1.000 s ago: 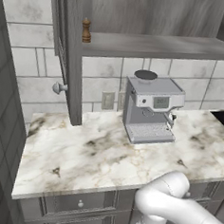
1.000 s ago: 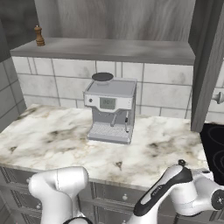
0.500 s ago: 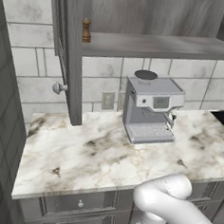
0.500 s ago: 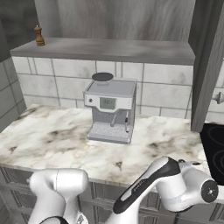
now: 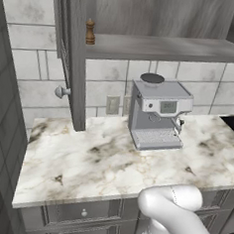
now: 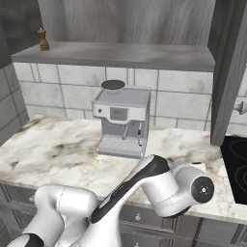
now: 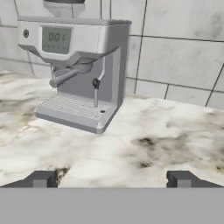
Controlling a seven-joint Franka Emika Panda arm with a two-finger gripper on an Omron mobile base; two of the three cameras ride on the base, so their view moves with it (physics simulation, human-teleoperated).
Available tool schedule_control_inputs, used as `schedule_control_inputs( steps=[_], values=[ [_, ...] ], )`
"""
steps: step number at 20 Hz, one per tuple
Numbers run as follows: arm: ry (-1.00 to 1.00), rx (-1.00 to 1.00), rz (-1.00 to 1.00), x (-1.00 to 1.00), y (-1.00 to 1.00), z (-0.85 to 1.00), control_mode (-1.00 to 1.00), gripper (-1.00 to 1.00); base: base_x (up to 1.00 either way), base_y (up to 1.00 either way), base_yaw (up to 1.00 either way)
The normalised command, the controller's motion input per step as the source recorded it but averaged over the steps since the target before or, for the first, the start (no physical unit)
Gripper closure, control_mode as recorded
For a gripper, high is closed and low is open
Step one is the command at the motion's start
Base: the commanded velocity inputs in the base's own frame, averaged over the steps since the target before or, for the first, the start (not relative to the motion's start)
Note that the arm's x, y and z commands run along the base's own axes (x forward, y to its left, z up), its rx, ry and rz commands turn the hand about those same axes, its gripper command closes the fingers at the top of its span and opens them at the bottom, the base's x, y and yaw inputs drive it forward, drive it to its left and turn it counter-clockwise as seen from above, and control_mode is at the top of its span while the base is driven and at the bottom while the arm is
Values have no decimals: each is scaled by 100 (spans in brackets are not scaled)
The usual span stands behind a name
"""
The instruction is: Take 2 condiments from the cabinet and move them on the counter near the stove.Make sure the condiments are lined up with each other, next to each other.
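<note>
Nearest to the hand camera, the gripper [image 7: 111, 179] shows as two small dark fingertips [image 7: 41, 178] set wide apart at the bottom of the hand view, spread and holding nothing. Just beyond them lies the counter [image 7: 166, 144], its white marble streaked with brown and grey. Farther along it, up and to the left in the hand view, the silver espresso machine [image 7: 78, 65] stands against the tiled wall [image 7: 175, 57].

From the right base view, the white arm [image 6: 159, 185] bends low in front of the counter [image 6: 53, 154], near its front edge, with the espresso machine [image 6: 120, 123] behind it and the black stove [image 6: 235, 166] off to the right.

Farthest off, one dark brown shaker [image 6: 43, 39] stands upright on the cabinet shelf [image 6: 120, 54], at its far left end, high above the counter and well apart from the gripper. The left base view places that shaker [image 5: 90, 32] just inside the cabinet [image 5: 159, 45], beside the open door [image 5: 69, 55] with its round silver knob [image 5: 61, 91].
</note>
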Motion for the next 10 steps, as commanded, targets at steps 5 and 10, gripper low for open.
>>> schedule_control_inputs(
  steps=[5, 10],
  values=[
    [0, -9, -7, 0, 48, 61, -100, -100, 0, 0, 0],
    [6, -9, -6, 0, 49, 63, -100, -100, 0, 0, 0]
  ],
)
